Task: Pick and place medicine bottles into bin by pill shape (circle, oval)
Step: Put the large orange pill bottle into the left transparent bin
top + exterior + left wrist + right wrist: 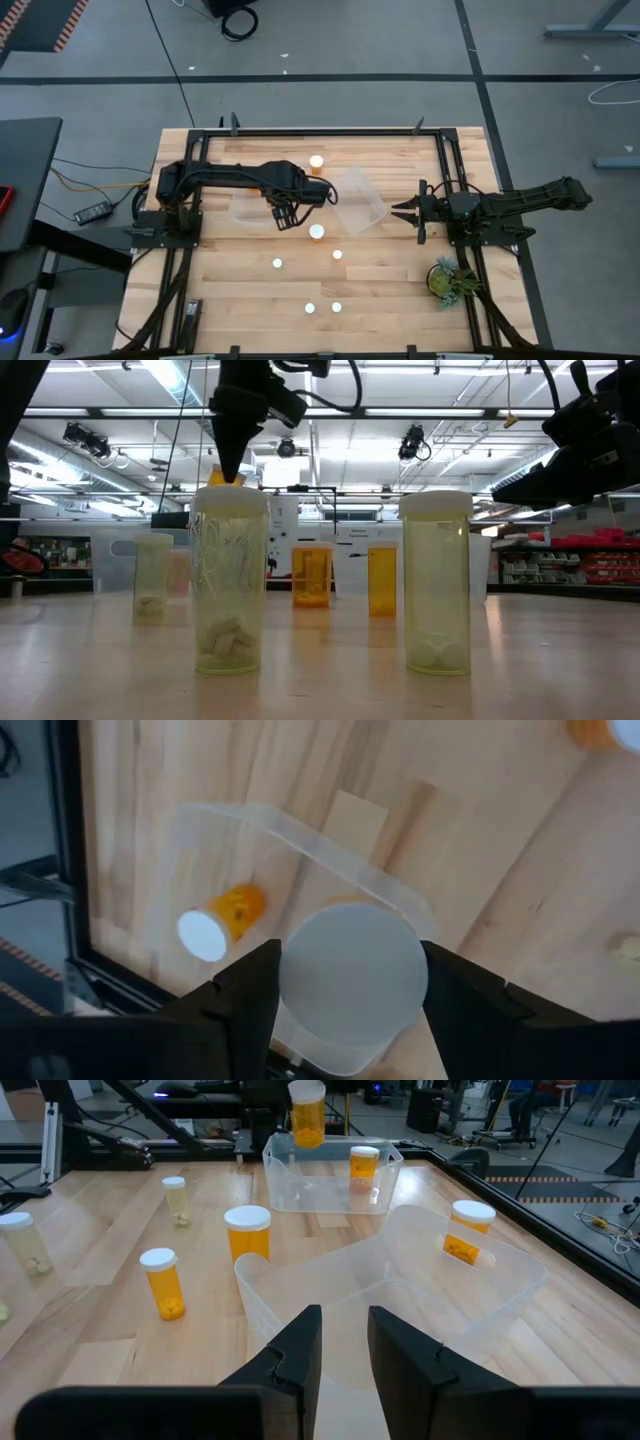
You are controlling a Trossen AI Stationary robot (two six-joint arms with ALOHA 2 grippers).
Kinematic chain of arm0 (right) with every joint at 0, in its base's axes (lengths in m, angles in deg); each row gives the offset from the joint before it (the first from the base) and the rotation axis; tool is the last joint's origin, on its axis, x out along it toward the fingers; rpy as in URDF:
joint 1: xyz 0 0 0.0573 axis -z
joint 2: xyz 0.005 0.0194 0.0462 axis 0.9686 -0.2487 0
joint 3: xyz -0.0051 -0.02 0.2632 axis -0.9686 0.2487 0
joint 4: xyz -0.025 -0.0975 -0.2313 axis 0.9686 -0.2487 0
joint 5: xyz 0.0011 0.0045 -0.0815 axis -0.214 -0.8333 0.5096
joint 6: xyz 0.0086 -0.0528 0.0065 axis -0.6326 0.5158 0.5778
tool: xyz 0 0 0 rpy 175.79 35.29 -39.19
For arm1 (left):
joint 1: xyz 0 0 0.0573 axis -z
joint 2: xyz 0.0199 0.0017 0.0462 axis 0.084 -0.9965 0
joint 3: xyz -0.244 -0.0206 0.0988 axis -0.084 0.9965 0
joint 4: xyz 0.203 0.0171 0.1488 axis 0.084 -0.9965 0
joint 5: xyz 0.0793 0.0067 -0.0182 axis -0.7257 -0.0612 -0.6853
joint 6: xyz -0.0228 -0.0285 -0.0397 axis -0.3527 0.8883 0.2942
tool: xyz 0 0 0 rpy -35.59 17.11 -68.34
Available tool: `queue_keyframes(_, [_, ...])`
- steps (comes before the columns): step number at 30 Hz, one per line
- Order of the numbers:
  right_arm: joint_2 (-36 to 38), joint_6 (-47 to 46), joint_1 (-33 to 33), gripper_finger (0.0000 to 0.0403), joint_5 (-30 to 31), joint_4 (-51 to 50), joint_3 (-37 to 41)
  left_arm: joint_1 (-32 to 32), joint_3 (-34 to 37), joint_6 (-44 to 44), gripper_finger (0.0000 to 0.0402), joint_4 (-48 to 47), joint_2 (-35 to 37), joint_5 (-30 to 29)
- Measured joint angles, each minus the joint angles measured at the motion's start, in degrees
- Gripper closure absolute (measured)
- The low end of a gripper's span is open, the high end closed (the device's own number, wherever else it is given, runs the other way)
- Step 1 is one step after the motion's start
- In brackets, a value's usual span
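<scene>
This is a big robot lab or workshop. The wooden table [380,270] sits on a gray floor [330,40] with cables [238,20], and long lights [180,380] hang from a high ceiling. Behind the table there are shelves with red things [590,555], and two dark robot arms reach over it.

Bright, even overhead strip lighting; faint shadows, glare behind the low view, nearest bottles slightly soft.

Dark fingers [240,1005] clamp a white-capped bottle [352,977] above a clear bin [300,845] holding an orange bottle [222,920]
</scene>
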Motion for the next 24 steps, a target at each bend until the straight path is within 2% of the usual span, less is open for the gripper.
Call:
queue_keyframes(5, [0.0,0.0,-0.02,0.0311,0.0,0.0,0.02,1.25,4.13,0.03,0.0176,0.31,1.64,-1.26])
queue_keyframes(11, [0.0,0.0,-0.01,0.0311,0.0,-0.01,0.01,2.86,18.59,2.62,0.0179,3.94,7.9,-1.67])
queue_keyframes(16, [0.0,0.0,-0.02,0.0311,0.0,-0.01,0.0,2.78,27.24,6.67,0.0175,10.24,14.17,0.16])
queue_keyframes(24, [0.0,0.0,-0.02,0.0311,0.0,0.0,0.02,2.85,34.88,13.25,0.018,17.32,22.61,0.55])
